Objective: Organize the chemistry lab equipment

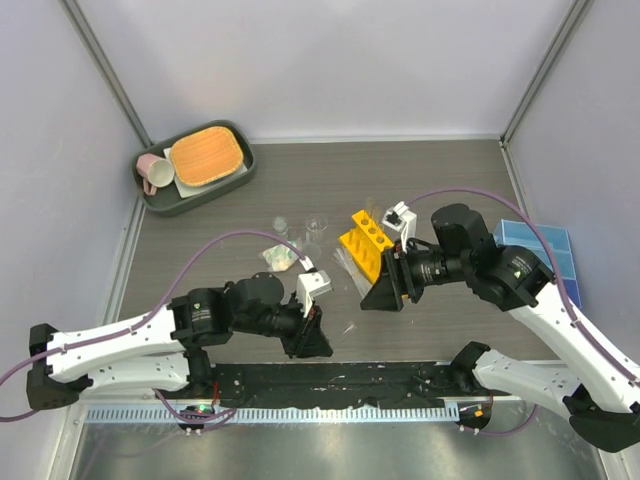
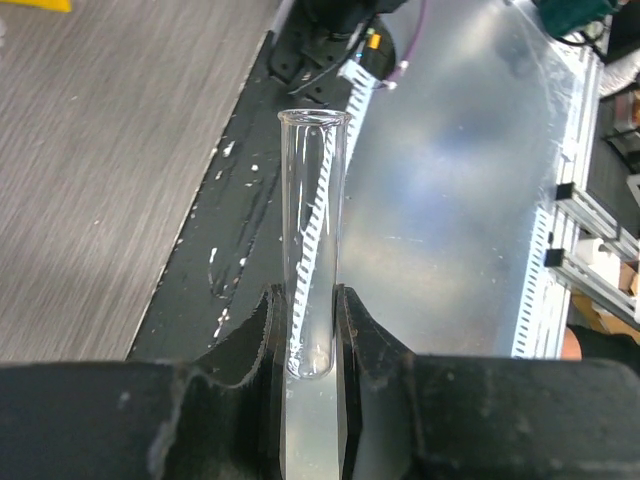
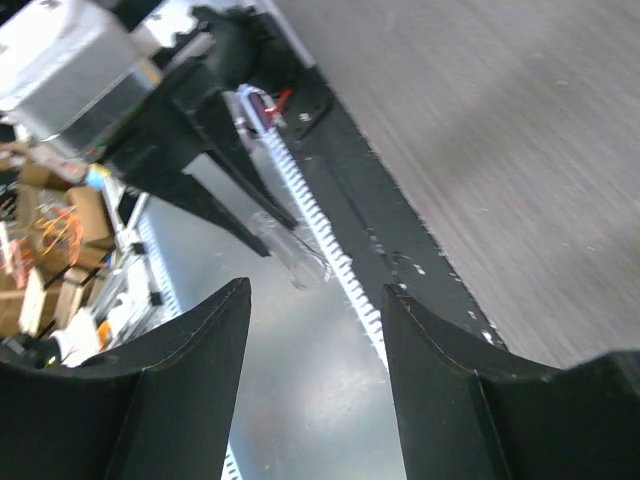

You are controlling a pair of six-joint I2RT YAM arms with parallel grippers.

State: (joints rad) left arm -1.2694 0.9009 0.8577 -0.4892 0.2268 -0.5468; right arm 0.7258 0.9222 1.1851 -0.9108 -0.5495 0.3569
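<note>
My left gripper [image 1: 312, 338] is shut on a thin clear tube [image 2: 314, 230], which sticks out from between the jaws, open end away from the gripper. My right gripper [image 1: 385, 290] is open and empty, facing the left gripper. In the right wrist view the held tube [image 3: 291, 251] shows just beyond the open jaws. The yellow-orange test tube rack [image 1: 365, 240] stands behind the right gripper. The blue three-compartment tray [image 1: 542, 250] is at the right edge. Small clear beakers [image 1: 315, 226] and a clear bundle [image 1: 281, 257] lie mid-table.
A grey tray [image 1: 195, 195] with an orange pad [image 1: 207, 155] and a pink mug [image 1: 154, 173] sits at the back left. Purple cables loop over both arms. A black strip and a metal ledge [image 1: 330, 385] run along the near edge.
</note>
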